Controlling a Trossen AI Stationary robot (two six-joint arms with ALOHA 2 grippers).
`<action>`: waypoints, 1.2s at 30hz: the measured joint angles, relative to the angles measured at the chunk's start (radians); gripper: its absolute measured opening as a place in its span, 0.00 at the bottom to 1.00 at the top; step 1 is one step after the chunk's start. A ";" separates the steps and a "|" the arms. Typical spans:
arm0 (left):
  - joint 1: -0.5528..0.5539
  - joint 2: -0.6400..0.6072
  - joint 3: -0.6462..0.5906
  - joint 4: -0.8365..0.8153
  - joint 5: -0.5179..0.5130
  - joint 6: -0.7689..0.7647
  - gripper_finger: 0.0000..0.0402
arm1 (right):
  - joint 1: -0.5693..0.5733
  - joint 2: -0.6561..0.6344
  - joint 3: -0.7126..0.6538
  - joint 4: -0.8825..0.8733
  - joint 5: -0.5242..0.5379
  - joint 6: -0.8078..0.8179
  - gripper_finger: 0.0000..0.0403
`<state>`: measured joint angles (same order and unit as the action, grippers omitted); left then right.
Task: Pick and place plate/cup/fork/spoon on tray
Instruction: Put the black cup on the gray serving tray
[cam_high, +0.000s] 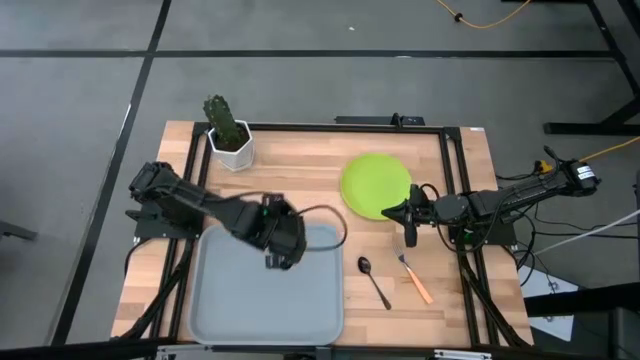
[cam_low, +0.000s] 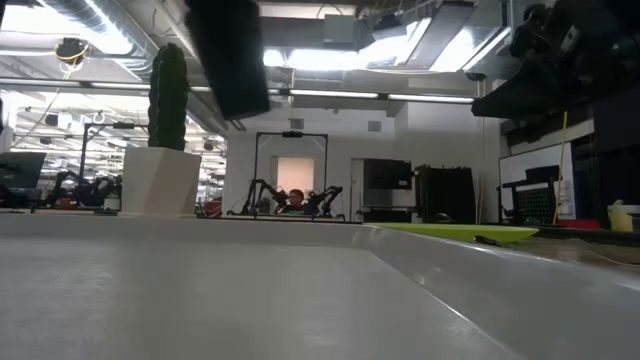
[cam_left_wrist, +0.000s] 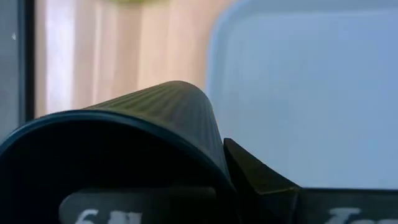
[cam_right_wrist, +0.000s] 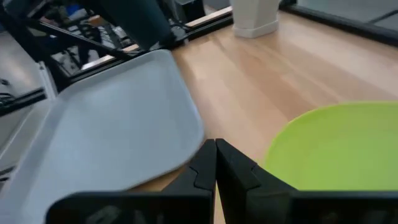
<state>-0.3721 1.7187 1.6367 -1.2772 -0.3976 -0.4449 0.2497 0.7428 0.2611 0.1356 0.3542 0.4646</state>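
Note:
My left gripper (cam_high: 281, 247) hangs over the far part of the light-grey tray (cam_high: 230, 300) and is shut on the black ribbed cup (cam_left_wrist: 155, 118), which shows dark at the top of the low view (cam_low: 228, 55). The lime-green plate (cam_high: 372, 183) lies flat on the table right of the tray. My right gripper (cam_right_wrist: 216, 163) is shut, its tips well above the plate's near-right rim (cam_high: 398, 213). The dark spoon (cam_high: 374, 281) and the orange-handled fork (cam_high: 414, 277) lie flat on the table near the plate, toward the table's near edge. My left gripper holds the cup from above, fingers pointing down along its wall. One finger (cam_left_wrist: 255, 180) lies on the ribbed outer wall (cam_left_wrist: 208, 134) just below the rim; the cup hides the other finger. The cup hangs roughly upright, clear of the tray. My right gripper: its tips do not touch the plate's rim (cam_right_wrist: 280, 155).
A white hexagonal pot with a cactus (cam_high: 229, 135) stands at the table's far left. Dark rails (cam_high: 455, 180) run along the table's sides. Bare wood (cam_high: 300, 180) lies between the pot and the plate.

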 joint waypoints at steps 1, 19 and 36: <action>-0.026 0.000 0.000 -0.016 0.003 -0.042 0.00 | 0.000 0.001 0.000 0.000 -0.012 0.003 0.03; -0.322 0.002 -0.295 -0.025 0.223 -0.708 0.00 | 0.001 0.001 0.000 -0.003 -0.019 0.006 0.03; -0.332 -0.034 -0.486 -0.006 0.307 -0.830 0.03 | 0.001 0.002 -0.022 -0.014 -0.018 0.038 0.03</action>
<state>-0.7036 1.6844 1.1511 -1.2835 -0.0910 -1.2751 0.2504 0.7444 0.2390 0.1217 0.3365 0.5024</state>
